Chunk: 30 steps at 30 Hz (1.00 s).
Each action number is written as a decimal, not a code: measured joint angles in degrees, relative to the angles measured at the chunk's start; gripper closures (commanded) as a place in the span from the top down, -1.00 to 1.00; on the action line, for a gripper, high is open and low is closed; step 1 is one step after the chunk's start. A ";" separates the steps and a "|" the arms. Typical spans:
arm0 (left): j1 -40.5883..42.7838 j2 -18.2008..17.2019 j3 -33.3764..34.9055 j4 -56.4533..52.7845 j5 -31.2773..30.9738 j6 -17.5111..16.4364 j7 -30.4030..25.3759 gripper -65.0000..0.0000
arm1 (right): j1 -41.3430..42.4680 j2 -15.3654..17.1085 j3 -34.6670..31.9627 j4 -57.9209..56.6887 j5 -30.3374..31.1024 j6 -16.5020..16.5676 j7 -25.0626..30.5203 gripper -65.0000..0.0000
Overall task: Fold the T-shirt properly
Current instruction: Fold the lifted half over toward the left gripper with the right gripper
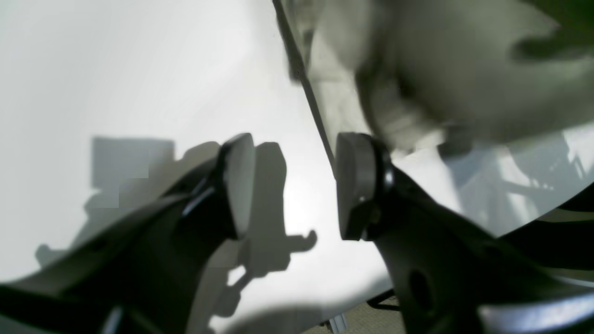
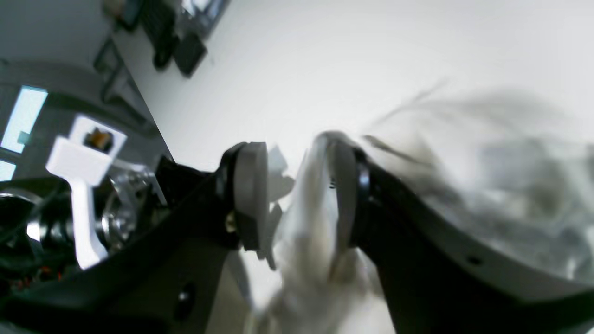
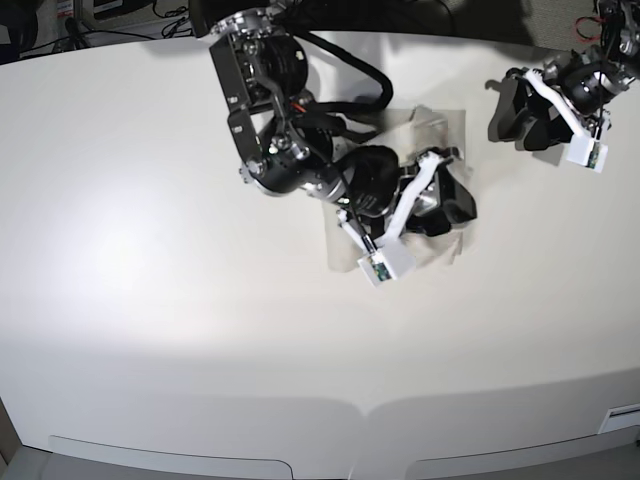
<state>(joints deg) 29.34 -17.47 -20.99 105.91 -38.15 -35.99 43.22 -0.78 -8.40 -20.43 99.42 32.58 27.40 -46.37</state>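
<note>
The right gripper [image 2: 297,195] stands with its jaws parted, and a blurred fold of the T-shirt [image 2: 315,218] hangs in the gap, lying against the right-hand pad; it looks like cloth slipping free, not a firm pinch. In the base view that arm stoops over the T-shirt [image 3: 438,125], which sits as a small, bunched, roughly squared bundle at the far middle of the white table [image 3: 150,300], mostly hidden under the wrist. The left gripper [image 1: 294,185] is partly open and empty, hovering near the table's far edge, well clear of the bundle. To finish this step well, I'd say the right arm should lift straight away so the pad doesn't drag the top layer askew, and the left should stay clear until the cloth settles flat.
</note>
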 measured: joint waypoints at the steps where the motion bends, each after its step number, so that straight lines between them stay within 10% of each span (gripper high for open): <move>1: 0.00 0.00 0.00 0.00 0.02 0.00 0.00 -0.13 | -0.02 -0.02 -0.33 0.00 0.02 0.02 0.02 -0.26; 10: 0.02 0.00 0.00 0.00 -1.99 0.00 0.00 -0.16 | 2.08 -0.02 -0.09 0.00 2.95 0.04 0.90 -0.26; 18: -0.07 0.79 0.00 0.00 -15.91 0.00 1.81 -1.00 | 7.15 0.20 7.72 0.00 -12.79 0.02 -2.73 -1.00; 30: -0.02 15.30 1.66 -0.20 -12.28 -0.15 2.56 -1.00 | 9.88 9.33 8.68 -10.62 -13.77 0.35 5.18 -1.00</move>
<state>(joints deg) 29.32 -2.17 -19.33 105.71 -50.43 -36.14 45.78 9.10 0.93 -11.75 88.79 18.81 27.75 -41.19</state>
